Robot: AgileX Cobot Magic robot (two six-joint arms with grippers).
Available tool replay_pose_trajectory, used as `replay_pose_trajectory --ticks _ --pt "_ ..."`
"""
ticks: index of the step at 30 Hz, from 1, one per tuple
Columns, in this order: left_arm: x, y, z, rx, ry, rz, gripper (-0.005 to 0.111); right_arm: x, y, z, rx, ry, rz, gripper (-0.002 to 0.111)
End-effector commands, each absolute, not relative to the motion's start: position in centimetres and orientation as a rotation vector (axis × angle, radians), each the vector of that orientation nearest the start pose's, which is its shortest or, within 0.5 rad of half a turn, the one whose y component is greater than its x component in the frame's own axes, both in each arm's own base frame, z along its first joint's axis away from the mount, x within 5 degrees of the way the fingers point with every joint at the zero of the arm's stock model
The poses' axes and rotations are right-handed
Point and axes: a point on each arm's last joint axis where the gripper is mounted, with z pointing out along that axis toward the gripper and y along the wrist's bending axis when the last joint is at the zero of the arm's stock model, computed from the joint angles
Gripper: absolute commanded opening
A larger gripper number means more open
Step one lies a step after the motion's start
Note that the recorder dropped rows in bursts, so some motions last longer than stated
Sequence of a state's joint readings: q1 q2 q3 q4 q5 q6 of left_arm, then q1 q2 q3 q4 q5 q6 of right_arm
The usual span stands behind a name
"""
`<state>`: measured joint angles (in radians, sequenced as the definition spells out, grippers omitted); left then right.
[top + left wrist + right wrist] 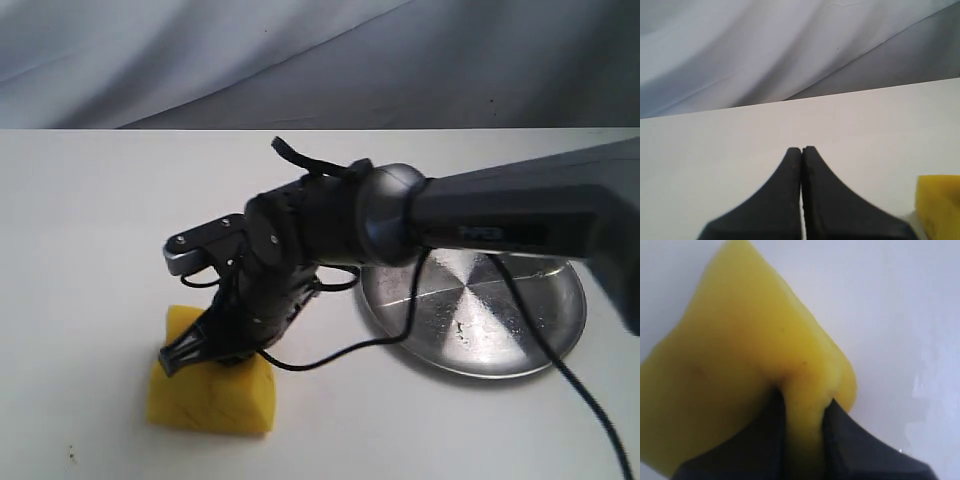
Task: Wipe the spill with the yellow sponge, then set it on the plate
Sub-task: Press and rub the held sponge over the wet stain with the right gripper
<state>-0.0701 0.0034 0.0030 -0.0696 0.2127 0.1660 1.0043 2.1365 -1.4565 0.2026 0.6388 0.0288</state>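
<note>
The yellow sponge [212, 395] rests on the white table at front left, squeezed into a wedge. My right gripper [205, 352] reaches across from the right and is shut on the sponge's upper edge; in the right wrist view the foam [735, 365] bulges between the two black fingers [772, 440]. The steel plate [500, 330] lies to the right of the sponge, partly behind the right arm. The left gripper [801, 150] is shut on nothing above bare table, with a corner of the sponge [940, 202] beside it. A faint, clear wet smear shows on the table right of the sponge in the right wrist view.
A grey-white cloth backdrop [300, 60] hangs behind the table's far edge. A black cable [560, 370] from the right arm trails over the plate and the table in front of it.
</note>
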Motion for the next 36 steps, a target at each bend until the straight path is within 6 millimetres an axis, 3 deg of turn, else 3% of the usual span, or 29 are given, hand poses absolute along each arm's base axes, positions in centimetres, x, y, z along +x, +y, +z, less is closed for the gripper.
replay_pose_trajectory --ticks 1,4,6,9,12,19,22,25,29,32,34,36 --pt "5.6 -0.5 19.5 0.146 1.683 0.004 0.0 24.6 39.8 12.7 -1.229 2.629 0.379 0.0" --pt "5.6 -0.5 19.5 0.146 1.683 0.004 0.0 27.6 39.8 13.5 -1.174 2.64 0.344 0.0" --pt "5.6 -0.5 19.5 0.146 1.683 0.004 0.0 29.5 38.3 13.8 -1.111 2.682 0.323 0.0" --pt "5.6 -0.5 19.5 0.146 1.683 0.004 0.0 30.2 36.1 13.0 -1.127 2.76 0.219 0.0" --pt "5.6 -0.5 19.5 0.146 1.683 0.004 0.0 28.1 33.8 12.9 -1.168 2.755 0.162 0.0" --pt "5.6 -0.5 19.5 0.146 1.683 0.004 0.0 21.5 26.6 16.0 -1.083 2.752 0.241 0.0" --pt "5.6 -0.5 19.5 0.146 1.683 0.004 0.0 19.8 25.8 15.9 -1.085 2.784 0.259 0.0" --pt "5.6 -0.5 19.5 0.146 1.683 0.004 0.0 18.0 26.9 15.1 -1.155 2.788 0.274 0.0" --pt "5.6 -0.5 19.5 0.146 1.683 0.004 0.0 16.7 30.1 14.3 -1.187 2.72 0.367 0.0" --pt "5.6 -0.5 19.5 0.146 1.683 0.004 0.0 17.4 32.4 13.9 -1.194 2.711 0.389 0.0" --pt "5.6 -0.5 19.5 0.146 1.683 0.004 0.0 19.0 35.1 13.8 -1.196 2.696 0.412 0.0" --pt "5.6 -0.5 19.5 0.146 1.683 0.004 0.0 19.9 36.3 13.6 -1.218 2.673 0.392 0.0"
